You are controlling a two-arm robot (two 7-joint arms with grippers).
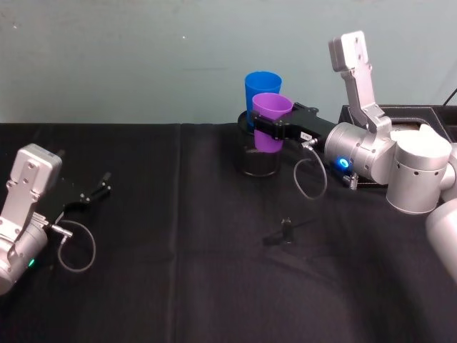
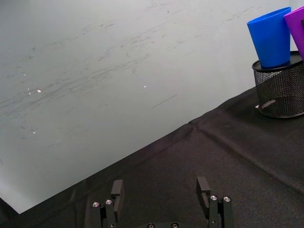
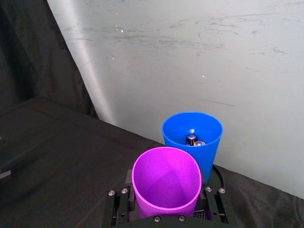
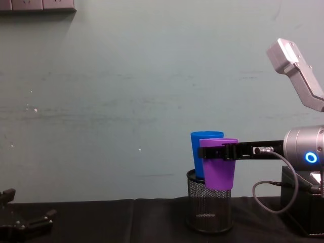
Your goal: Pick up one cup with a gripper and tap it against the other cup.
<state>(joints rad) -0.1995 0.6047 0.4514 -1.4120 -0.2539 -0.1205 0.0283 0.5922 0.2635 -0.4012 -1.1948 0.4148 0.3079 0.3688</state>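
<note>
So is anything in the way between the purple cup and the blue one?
Nothing visible. The right gripper holds the purple cup raised beside the blue cup, which stands on the mesh holder. The left gripper is parked.

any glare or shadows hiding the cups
Head view: the purple cup, in the right gripper, and the blue cup are evenly lit, no glare; the left gripper idles over the black cloth, which swallows shadows. Right wrist view: the blue cup is dimmer inside. Chest view: the blue light ring glows, hiding nothing.
</note>
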